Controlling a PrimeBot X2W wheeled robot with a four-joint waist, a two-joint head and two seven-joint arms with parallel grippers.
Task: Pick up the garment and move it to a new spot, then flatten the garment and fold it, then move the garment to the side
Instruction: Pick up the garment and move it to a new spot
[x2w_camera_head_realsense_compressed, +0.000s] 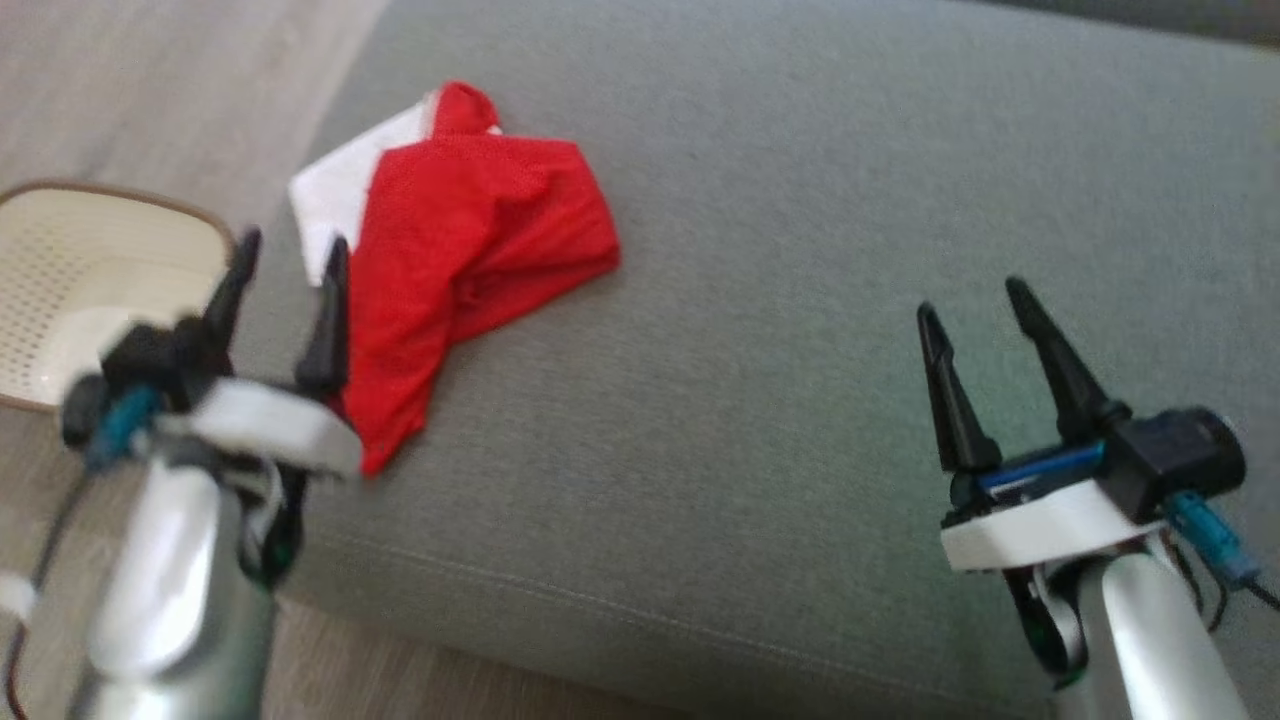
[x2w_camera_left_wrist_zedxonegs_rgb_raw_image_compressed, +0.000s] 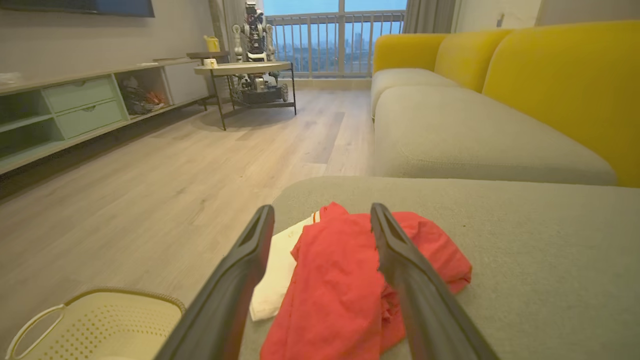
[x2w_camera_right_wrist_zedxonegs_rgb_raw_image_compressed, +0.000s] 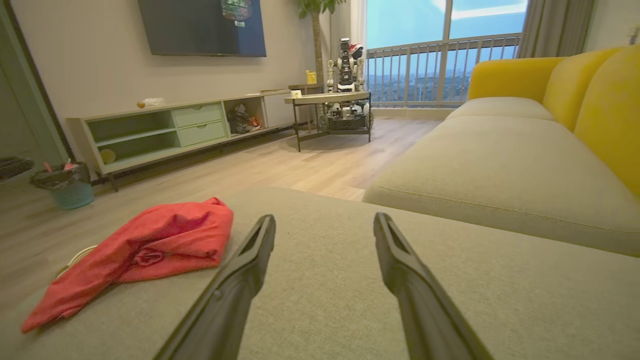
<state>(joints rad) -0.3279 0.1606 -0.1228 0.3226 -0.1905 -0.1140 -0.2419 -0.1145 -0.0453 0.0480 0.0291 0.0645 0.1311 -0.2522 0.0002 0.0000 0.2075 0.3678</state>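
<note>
One crumpled red and white garment (x2w_camera_head_realsense_compressed: 470, 260) lies near the left edge of the grey sofa seat (x2w_camera_head_realsense_compressed: 800, 200). Two pincers are over the seat, both wide open and empty. The left pincer (x2w_camera_head_realsense_compressed: 295, 245) is at the garment's left side, and the right pincer (x2w_camera_head_realsense_compressed: 970, 298) is well apart from it. One cream basket (x2w_camera_head_realsense_compressed: 100, 260) stands on the floor by the left edge.

No word, label, brand or number can be read on the garment (x2w_camera_head_realsense_compressed: 470, 250), the basket (x2w_camera_head_realsense_compressed: 90, 270) or the wall screen (x2w_camera_right_wrist_zedxonegs_rgb_raw_image_compressed: 202, 25), whose picture is too blurred to make out.
</note>
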